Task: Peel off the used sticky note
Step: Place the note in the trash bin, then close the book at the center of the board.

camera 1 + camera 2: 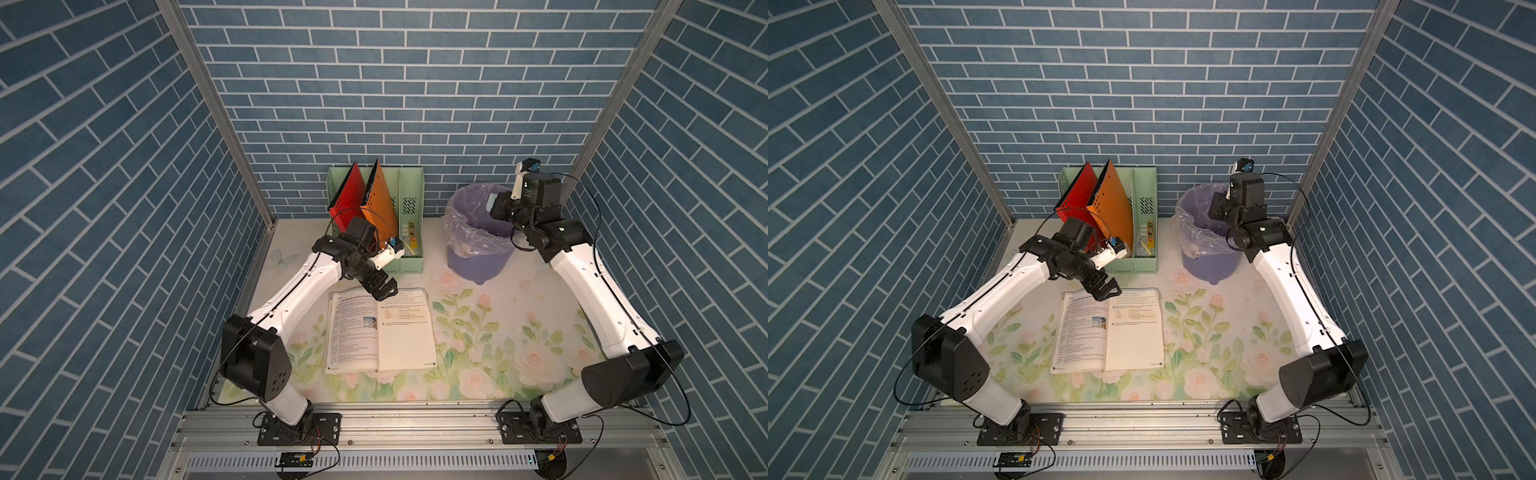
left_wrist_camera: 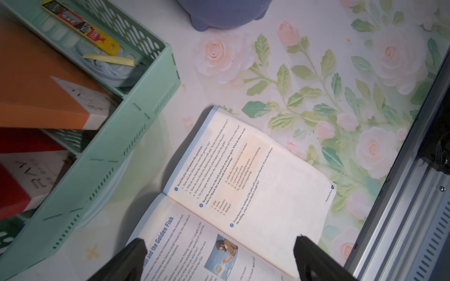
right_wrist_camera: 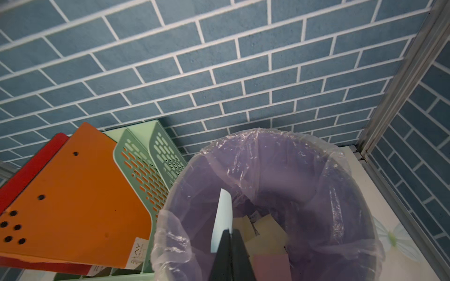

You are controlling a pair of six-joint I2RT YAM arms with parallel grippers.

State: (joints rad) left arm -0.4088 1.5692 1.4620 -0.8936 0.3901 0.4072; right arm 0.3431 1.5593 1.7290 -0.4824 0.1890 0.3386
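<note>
**The Note Is Off the Book and Held Over the Bin**

A flowery table (image 1: 498, 332) is seen from above. An open book (image 1: 399, 336) is laid flat in the middle of it. No sticky note can be seen on its two pages, so the peeling looks done. A purple bin (image 1: 478, 262) with a thin plastic bag inside is stood at about 1 o'clock from the book. A green file rack (image 1: 409, 266) is stood at 12 o'clock.

The left gripper (image 2: 220, 239) is held high above the book's 12 o'clock edge. Its jaws are spread wide and nothing is held in them.

The right gripper (image 3: 230, 233) is held over the mouth of the bin. Its jaws are pressed together on a pale sticky note (image 3: 222, 216), which is pinched by one edge and stood up on end. Other notes (image 3: 265, 233), yellow and pink, are seen lying at the bottom of the bin.

Only a little is judged to be left. The note must be let go so that it is dropped in with the others. The sticky edge could get caught on the gripper, so that should be watched.
</note>
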